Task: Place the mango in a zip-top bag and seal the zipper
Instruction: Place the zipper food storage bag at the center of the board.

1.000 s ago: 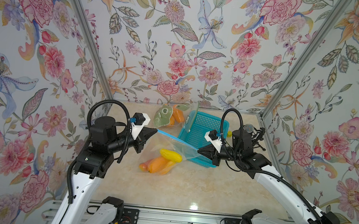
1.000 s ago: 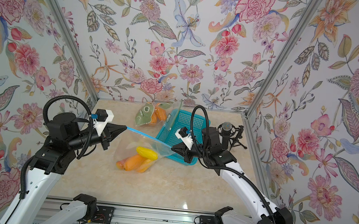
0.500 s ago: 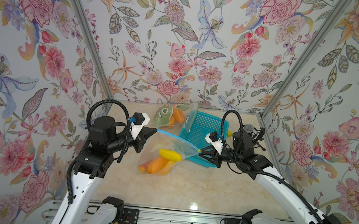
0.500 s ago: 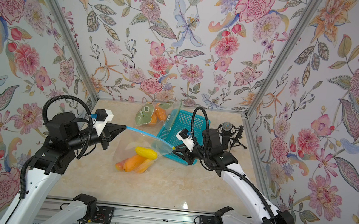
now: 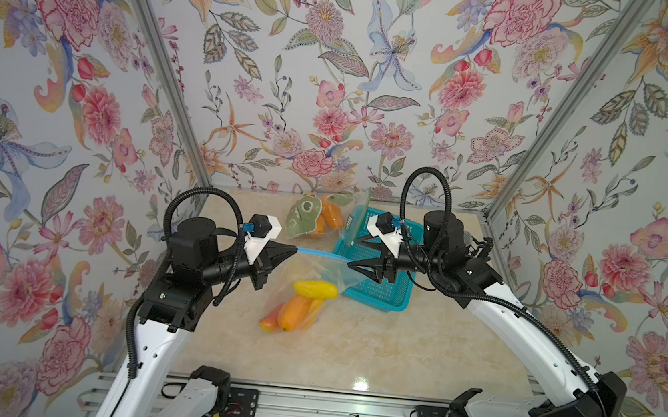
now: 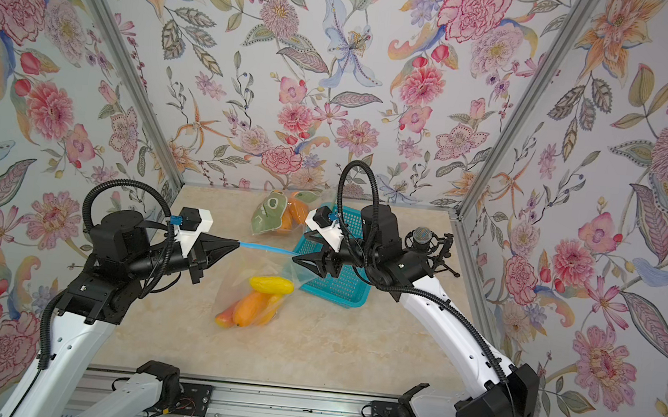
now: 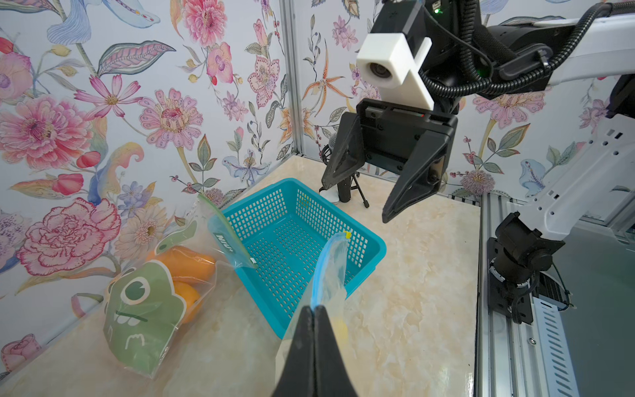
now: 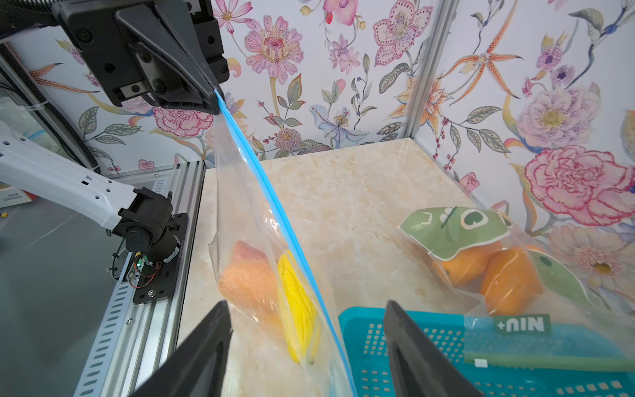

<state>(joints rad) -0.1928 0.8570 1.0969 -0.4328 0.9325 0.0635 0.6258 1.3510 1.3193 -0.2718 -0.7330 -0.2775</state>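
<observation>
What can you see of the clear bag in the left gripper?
The clear zip-top bag is see-through plastic with a blue zipper strip that looks closed along its visible length, a yellow tab at its free end. The left gripper is shut on one end; the bag hangs slanted, its bottom above the table. Inside lie a yellow mango and orange ones. The right gripper is open around the free end, not gripping it.

White arms (image 5: pixel 520 340); black cables (image 5: pixel 204 190), right hand (image 5: pixel 352 254)
</observation>
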